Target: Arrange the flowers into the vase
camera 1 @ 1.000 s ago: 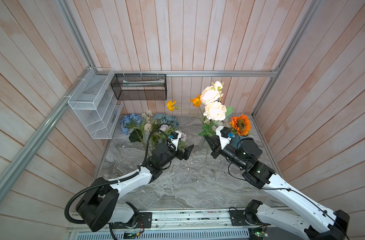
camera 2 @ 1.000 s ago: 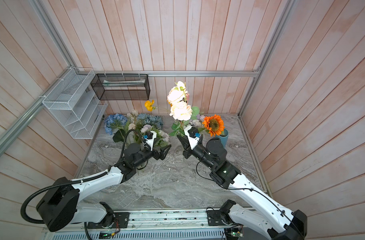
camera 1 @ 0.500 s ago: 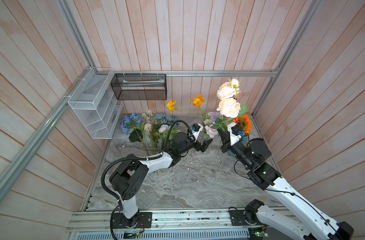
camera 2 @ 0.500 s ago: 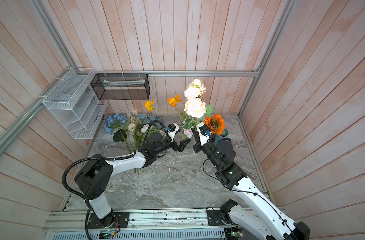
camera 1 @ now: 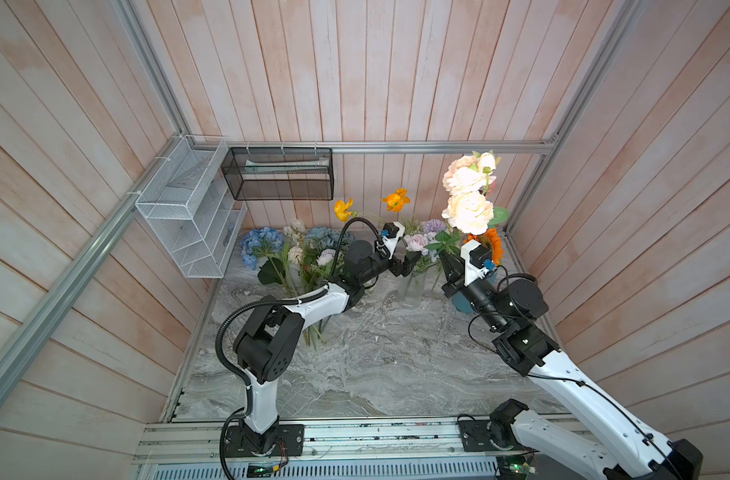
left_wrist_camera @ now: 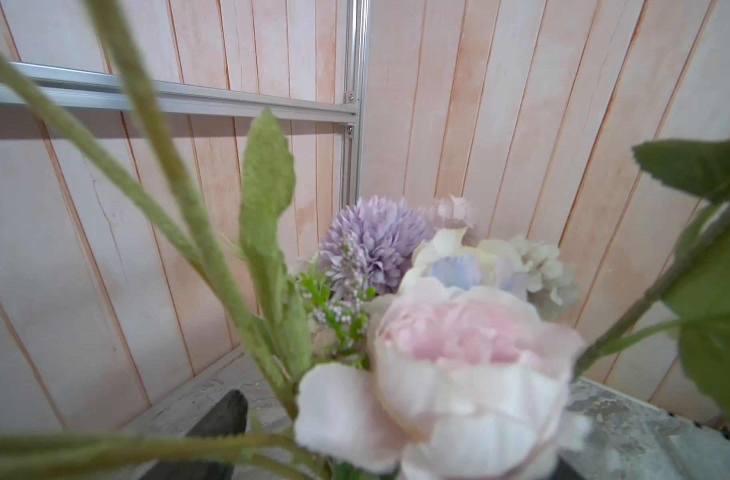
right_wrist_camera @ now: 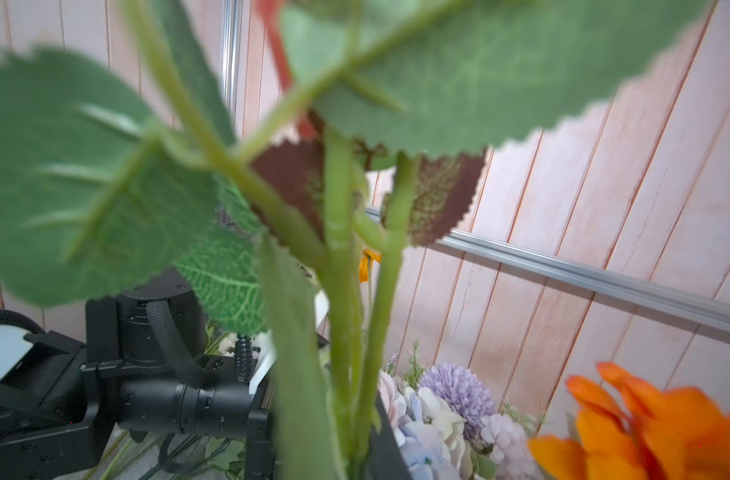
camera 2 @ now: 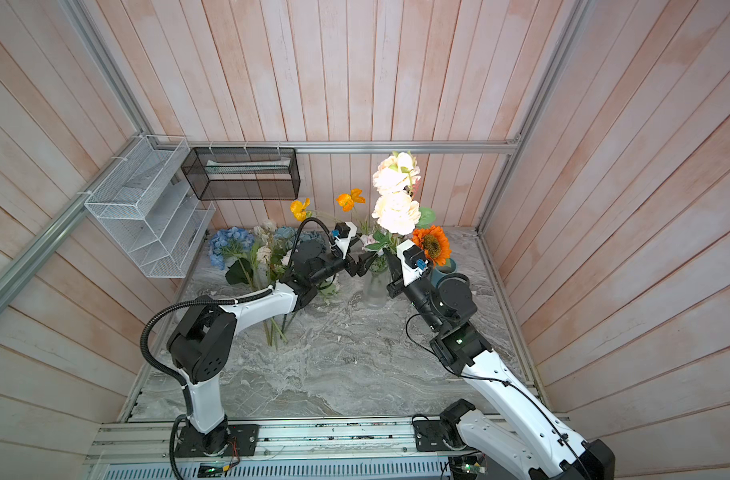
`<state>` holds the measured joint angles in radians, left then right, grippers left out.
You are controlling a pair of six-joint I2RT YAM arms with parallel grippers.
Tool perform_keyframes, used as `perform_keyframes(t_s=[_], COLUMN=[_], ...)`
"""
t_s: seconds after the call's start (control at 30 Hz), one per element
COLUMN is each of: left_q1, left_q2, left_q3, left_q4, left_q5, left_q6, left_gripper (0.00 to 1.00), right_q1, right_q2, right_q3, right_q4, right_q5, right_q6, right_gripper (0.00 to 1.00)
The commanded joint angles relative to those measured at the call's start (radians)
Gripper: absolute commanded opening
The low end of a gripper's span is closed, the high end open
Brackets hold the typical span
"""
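clear glass vase (camera 1: 413,291) upright, holding pink rose (camera 1: 416,242), lilac pompom bloom (camera 1: 433,226) and one yellow and one orange poppy (camera 1: 396,199) on long fuzzy stems. tall cream-peach rose stem (camera 1: 467,212) upright just right of vase, blooms high above it, pinched in right gripper (camera 1: 446,262). orange sunflower (camera 2: 431,245) right of vase, beyond the rose stem. blue hydrangeas (camera 1: 261,243) and pale roses lying heaped well left of vase, stems toward viewer.

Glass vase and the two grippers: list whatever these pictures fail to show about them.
- Mouth of the glass vase: in both top views, covered by blossoms and the left gripper; whether that gripper grips it is unclear.
- Left wrist view: one dark finger shows; a blurred pink rose hides the other.
- Right wrist view: stems and leaves of the cream roses cover the right gripper's grip; the picture's edge cuts the stems off.
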<state>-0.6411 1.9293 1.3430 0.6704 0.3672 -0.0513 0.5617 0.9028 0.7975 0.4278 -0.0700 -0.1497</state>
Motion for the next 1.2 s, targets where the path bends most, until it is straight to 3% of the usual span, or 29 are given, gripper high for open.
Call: perform_keyframes(t_s=[0.0, 0.77, 1.17], left_q1=[0.008, 0.029, 0.033], left_q2=[0.021, 0.055, 0.065], left_q3=[0.042, 0.119, 0.124], left_q4=[0.022, 0.014, 0.024], left_q5=[0.053, 0.082, 0.089], left_q6=[-0.004, 0.011, 0.010], left_gripper=[0.80, 0.79, 0.79], right_q1=[-0.006, -0.028, -0.033], right_q2=[0.009, 0.276, 0.265], right_q3=[-0.002, 0.097, 0.109], right_q4=[0.127, 0.406, 0.416], right_q5=[-0.031, -0.061, -0.125], right_q6=[0.000, -0.075, -0.026], right_gripper=[0.00, 0.00, 0.00])
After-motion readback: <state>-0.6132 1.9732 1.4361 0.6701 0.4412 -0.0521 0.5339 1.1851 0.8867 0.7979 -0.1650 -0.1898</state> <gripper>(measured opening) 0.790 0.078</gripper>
